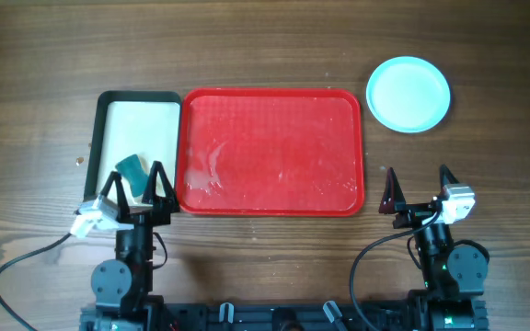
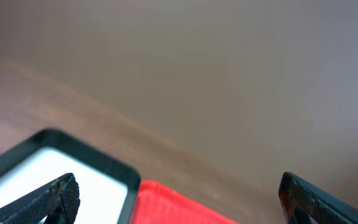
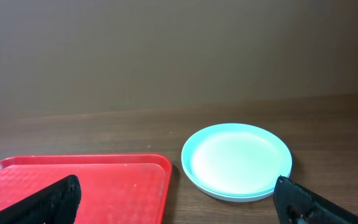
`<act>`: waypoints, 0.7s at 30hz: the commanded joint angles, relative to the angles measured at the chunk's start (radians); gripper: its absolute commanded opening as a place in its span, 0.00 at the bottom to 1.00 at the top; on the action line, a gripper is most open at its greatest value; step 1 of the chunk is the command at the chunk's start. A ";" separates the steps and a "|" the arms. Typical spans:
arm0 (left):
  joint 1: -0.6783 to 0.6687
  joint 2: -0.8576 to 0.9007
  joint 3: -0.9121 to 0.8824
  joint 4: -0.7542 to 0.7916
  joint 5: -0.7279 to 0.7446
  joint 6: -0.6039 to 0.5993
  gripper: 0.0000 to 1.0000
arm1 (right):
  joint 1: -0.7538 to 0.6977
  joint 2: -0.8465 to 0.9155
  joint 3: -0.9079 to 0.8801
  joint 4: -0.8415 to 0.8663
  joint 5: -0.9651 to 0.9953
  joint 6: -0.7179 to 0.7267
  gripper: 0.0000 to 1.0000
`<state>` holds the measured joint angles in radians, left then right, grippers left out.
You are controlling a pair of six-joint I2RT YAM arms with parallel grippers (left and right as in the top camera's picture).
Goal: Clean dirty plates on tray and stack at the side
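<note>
The left gripper (image 1: 136, 176) and right gripper (image 1: 416, 175) hang over the near side of the wooden table (image 1: 274, 46), fingers spread wide apart, gripping nothing. Beyond them lies the red tray (image 1: 274, 119), glossy plastic with rounded corners and a textured, wet-smeared floor, beside a black-rimmed cream tray (image 1: 141, 124) holding a teal pad (image 1: 132, 168). Farthest, past the red tray's far right corner, the plates (image 1: 409, 94) sit stacked on the wood, round, shallow, pale blue on top.
</note>
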<state>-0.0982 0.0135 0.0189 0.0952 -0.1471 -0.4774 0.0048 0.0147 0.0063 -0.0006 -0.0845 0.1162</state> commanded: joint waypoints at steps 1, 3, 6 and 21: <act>0.008 -0.010 -0.013 -0.010 0.032 -0.010 1.00 | -0.005 -0.010 -0.001 0.003 0.010 0.018 1.00; 0.029 -0.010 -0.013 -0.034 0.067 -0.010 1.00 | -0.005 -0.010 -0.001 0.003 0.010 0.018 1.00; 0.049 -0.010 -0.013 -0.112 0.087 -0.009 1.00 | -0.005 -0.010 -0.001 0.003 0.010 0.018 1.00; 0.049 -0.010 -0.013 -0.167 0.135 0.261 1.00 | -0.005 -0.010 -0.001 0.003 0.010 0.018 1.00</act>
<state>-0.0559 0.0135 0.0101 -0.0685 -0.0460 -0.2615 0.0048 0.0147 0.0063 -0.0006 -0.0845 0.1165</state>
